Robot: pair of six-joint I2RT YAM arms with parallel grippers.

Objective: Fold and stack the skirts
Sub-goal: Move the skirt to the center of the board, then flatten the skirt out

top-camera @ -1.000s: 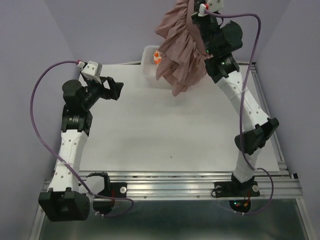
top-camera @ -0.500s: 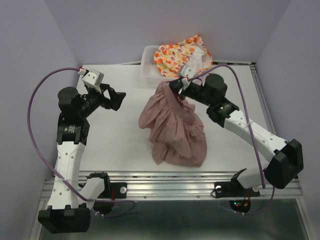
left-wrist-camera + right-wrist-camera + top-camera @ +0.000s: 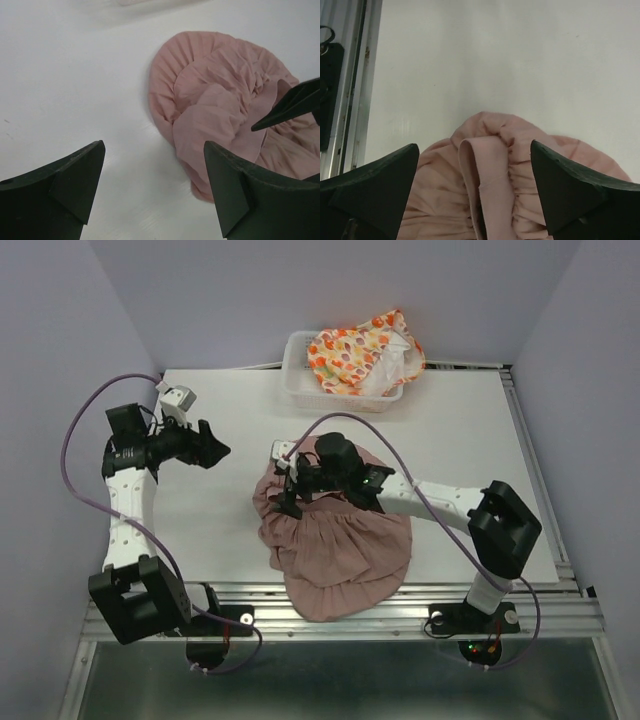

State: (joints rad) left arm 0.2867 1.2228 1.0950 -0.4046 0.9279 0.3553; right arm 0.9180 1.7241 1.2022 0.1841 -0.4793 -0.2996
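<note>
Two skirts: the pink skirt lies crumpled at the near middle of the table, the printed skirt in the white basket at the far edge. Over the pink waistband the right gripper is spread, gripping nothing; the left gripper, also spread, hangs apart to its left.

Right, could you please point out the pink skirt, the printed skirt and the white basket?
pink skirt (image 3: 340,550), top external view, on its ruffled middle.
printed skirt (image 3: 345,348), top external view, on the fabric heaped in the basket.
white basket (image 3: 300,392), top external view, on its near-left wall.
</note>
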